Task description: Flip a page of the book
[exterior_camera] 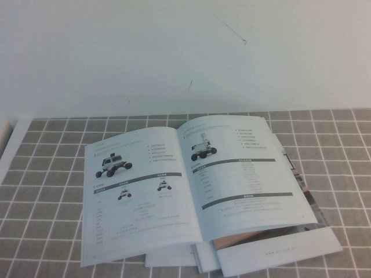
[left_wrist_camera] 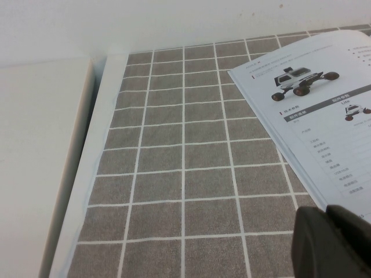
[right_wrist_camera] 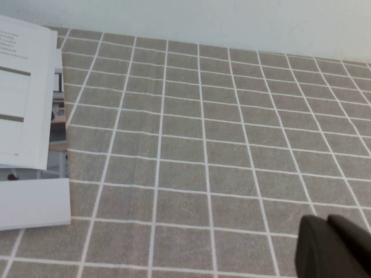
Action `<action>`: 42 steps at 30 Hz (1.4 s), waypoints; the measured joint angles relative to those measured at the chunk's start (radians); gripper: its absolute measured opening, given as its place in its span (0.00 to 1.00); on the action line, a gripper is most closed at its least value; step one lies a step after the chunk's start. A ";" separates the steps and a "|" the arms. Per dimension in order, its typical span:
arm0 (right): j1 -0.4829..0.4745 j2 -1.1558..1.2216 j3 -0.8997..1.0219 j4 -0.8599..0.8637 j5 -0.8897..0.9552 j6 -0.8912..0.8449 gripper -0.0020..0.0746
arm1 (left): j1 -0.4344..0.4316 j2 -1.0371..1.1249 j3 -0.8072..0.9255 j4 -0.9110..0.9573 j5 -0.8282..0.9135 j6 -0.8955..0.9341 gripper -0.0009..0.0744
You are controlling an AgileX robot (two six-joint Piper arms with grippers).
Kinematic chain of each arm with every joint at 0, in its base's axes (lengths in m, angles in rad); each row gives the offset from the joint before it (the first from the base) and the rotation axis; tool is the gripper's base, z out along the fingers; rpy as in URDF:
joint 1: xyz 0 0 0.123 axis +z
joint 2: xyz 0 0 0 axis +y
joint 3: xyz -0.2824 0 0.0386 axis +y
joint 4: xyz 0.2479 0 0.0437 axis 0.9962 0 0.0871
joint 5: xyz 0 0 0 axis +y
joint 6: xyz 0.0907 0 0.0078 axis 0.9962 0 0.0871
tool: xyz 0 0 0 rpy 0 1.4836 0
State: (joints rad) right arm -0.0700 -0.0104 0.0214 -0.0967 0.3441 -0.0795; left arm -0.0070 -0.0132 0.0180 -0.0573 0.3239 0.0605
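Both claws, left gripper [left_wrist_camera: 333, 243] and right gripper [right_wrist_camera: 336, 249], parked off-book, state untellable; lift thin white glossy page [exterior_camera: 243, 168] of open manual [exterior_camera: 139, 197] by right edge, gently.

White book [exterior_camera: 191, 185]; grey-brown, white-gridded tablecloth [exterior_camera: 52, 174].

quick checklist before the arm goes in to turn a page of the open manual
1. Book open and flat on the grid cloth: ok.
2. Right-hand page exposed, nothing lying on it: ok.
3. Other booklets stacked under the book, edges sticking out on its right side; may shift or get caught: not ok.
4. Left pincer off the book, over bare cloth beside its left page: ok; open or shut: cannot tell.
5. Right pincer over bare cloth, clear of the book: ok; open or shut: cannot tell.
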 joint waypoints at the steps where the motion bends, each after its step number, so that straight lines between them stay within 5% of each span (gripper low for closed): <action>1: 0.000 0.000 0.000 0.000 0.000 0.000 0.02 | 0.000 0.000 0.000 0.000 0.000 -0.002 0.01; 42: 0.000 0.000 0.000 0.000 0.000 0.000 0.02 | 0.000 0.000 -0.002 0.033 0.003 -0.002 0.01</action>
State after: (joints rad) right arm -0.0700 -0.0104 0.0214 -0.0967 0.3441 -0.0795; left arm -0.0070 -0.0132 0.0162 -0.0239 0.3268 0.0588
